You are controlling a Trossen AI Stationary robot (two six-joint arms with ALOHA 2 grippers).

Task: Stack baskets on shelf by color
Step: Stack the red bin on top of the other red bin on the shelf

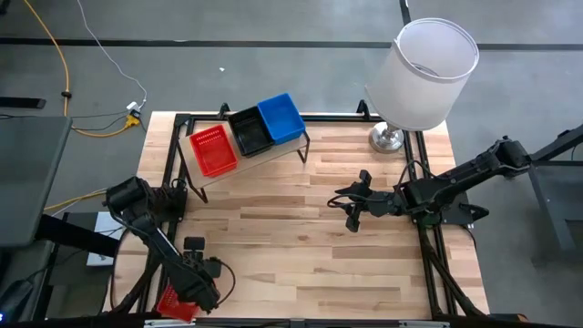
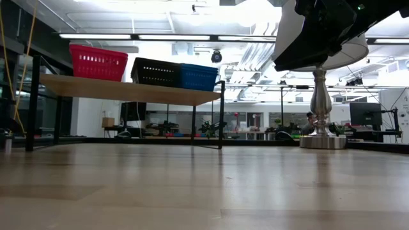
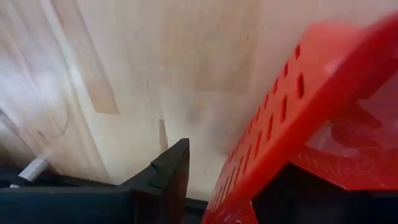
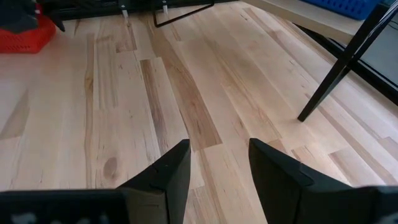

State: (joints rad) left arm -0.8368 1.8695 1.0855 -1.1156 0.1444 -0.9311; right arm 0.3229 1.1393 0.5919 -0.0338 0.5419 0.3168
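The shelf [image 1: 246, 157] stands toward the far left part of the striped wooden tabletop [image 1: 310, 246], set at a slant, with three baskets in a row on its plank. The red basket on the shelf [image 1: 214, 150] sits at the end nearest the left arm's side, the black basket [image 1: 250, 131] is in the middle touching the blue basket [image 1: 281, 118], and a small gap separates red from black (the low view shows this gap clearly). All three rest upright on the plank, none stacked on another.

A second red basket [image 1: 178, 303] is well apart from the shelf, at the near left edge of the tabletop. The left pincer [image 1: 196, 290] is still part open around this basket's rim: in the left wrist view one dark finger [image 3: 168, 177] stands outside the perforated red wall [image 3: 273, 118] and the other lies inside it, with the basket tilted and filling much of that view.

The right pincer [image 1: 353, 206] hovers over bare tabletop to the right of the shelf, nearer the white lamp [image 1: 421, 73] than the baskets. Its two fingers [image 4: 171, 171] stand apart with only wood grain between them, holding nothing. One black leg of the shelf [image 4: 339, 68] shows ahead of it.
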